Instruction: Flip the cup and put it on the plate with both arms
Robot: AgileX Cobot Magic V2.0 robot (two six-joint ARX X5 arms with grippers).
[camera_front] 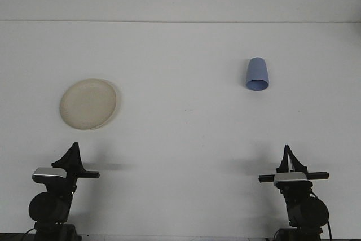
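— While the white tabletop [180, 139] fills nearly the whole front view, what sits on it?

— 2 things. A cream plate [88, 104] lies flat toward the left edge, about halfway between near and far edges. A blue cup [257, 74] lies toward the right edge, a little farther back, apparently on its side with the wider open end facing the near edge. The 2 are well apart.

— And the arms?

— Both rest at the near edge. The left gripper [73, 149] is at the near-left corner, below the plate. The right gripper [288, 152] is at the near-right corner, below the cup. Neither touches anything.

— Fingers apart or together?

— Each pair comes to a point, so together, holding nothing.
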